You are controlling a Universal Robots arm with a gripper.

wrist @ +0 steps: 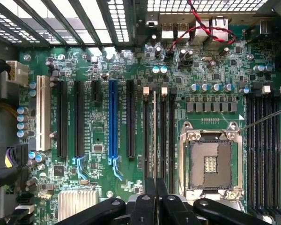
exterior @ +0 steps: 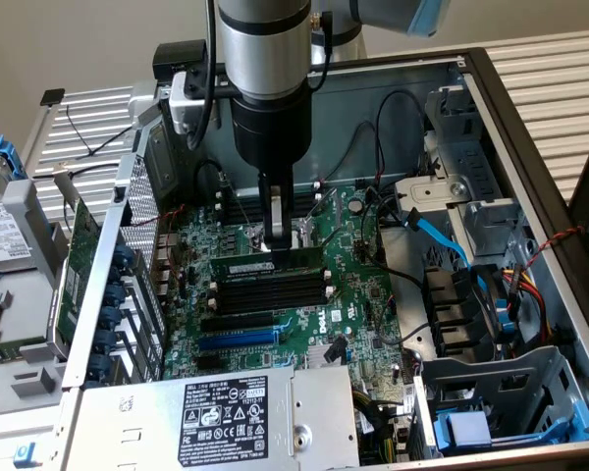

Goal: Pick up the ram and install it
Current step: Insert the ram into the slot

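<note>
A big silver and black robot arm reaches straight down into an open grey metal computer case. At its tip, the black gripper has its two fingers pinched close together on the top edge of the ram, a long, thin green stick with black chips and a white label. The ram stands on its long edge, level, right over the row of long black memory slots with white clips on the big green board. It sits at the far side of that row, and it is hard to tell whether it is pushed all the way into a slot. In the wrist view, the ram shows only as a thin edge running along between the black slots, and the gripper fingers meet tightly over its end. Near those slots is a square silver chip socket with a metal frame. A long blue slot and a white slot lie further along the board. In the exterior view, a silver box with a black label sits at the near side of the case, and a blue flat cable runs on the exterior view's right. A green card with a metal bracket leans outside the case on the exterior view's left.
</note>
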